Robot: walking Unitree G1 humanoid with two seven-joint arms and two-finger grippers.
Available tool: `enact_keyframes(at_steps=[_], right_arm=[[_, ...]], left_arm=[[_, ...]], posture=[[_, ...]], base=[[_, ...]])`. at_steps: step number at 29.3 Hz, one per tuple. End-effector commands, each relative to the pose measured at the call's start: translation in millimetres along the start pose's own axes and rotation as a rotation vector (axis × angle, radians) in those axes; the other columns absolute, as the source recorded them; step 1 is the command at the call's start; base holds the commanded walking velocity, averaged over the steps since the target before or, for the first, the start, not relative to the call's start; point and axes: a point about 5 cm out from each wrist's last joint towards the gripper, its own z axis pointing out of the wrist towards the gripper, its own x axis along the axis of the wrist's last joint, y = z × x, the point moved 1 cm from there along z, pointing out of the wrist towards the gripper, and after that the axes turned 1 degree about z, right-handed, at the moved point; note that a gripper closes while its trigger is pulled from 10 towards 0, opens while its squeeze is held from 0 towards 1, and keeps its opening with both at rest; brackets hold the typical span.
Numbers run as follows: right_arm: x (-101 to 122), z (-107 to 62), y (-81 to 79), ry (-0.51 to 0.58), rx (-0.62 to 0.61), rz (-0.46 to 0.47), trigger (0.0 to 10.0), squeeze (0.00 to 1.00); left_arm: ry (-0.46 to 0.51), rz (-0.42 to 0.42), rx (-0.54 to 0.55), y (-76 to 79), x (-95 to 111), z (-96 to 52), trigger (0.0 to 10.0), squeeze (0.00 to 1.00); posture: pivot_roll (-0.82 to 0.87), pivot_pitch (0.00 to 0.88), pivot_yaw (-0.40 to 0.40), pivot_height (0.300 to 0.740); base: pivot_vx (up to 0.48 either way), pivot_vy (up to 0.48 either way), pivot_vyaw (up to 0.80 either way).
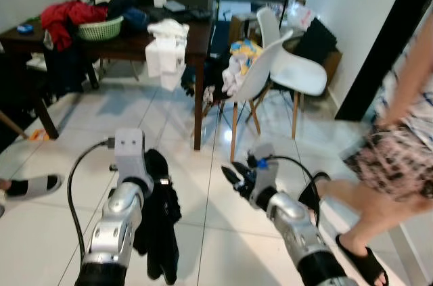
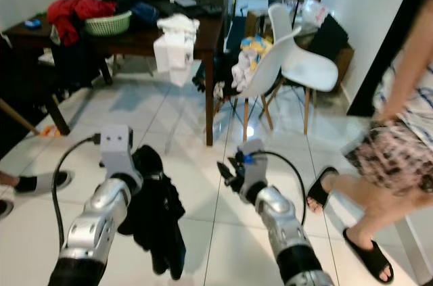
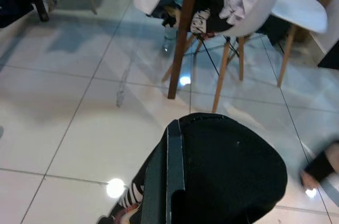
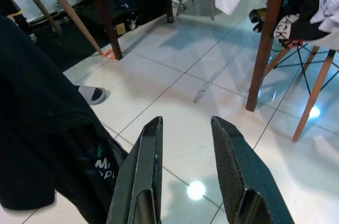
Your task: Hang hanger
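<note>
Tiled floor (image 1: 203, 232), cluttered table (image 1: 135, 46) and white chair (image 1: 287, 69) behind | left gripper (image 1: 157, 164): fingers buried in black garment (image 1: 159, 222), jaw state unreadable, hanger not discernible | right gripper (image 4: 185, 171): released, empty | person (image 1: 399, 137) at right, cropped, blurred

White letters "Mi" and part of "PL" below showed on the black garment (image 4: 63, 150); the rest was cut off and unreadable

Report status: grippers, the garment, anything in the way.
Left gripper shut on black garment, which hangs off it. Right gripper open, holding nothing. Person close on the right; dark table and white chairs ahead.
</note>
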Motion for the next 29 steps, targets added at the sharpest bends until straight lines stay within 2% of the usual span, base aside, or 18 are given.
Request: enact_keyframes(at_steps=[1,29], right_arm=[[-3.3,1.5,-4.6,-0.012,0.009,0.009,10.0,0.0],[-3.1,2.7,-8.9,0.002,0.013,0.026,10.0,0.0]], left_arm=[[0.005,-0.014,-0.001,-0.6,0.6,-1.7,10.0,0.0],[-0.008,-0.001,-0.014,-3.4,-3.5,-5.7,10.0,0.0]], posture=[[-0.02,0.0,-0.054,0.74],[0.0,0.0,-0.045,0.74]], base=[[0.33,0.0,0.0],[0.325,0.0,0.0]])
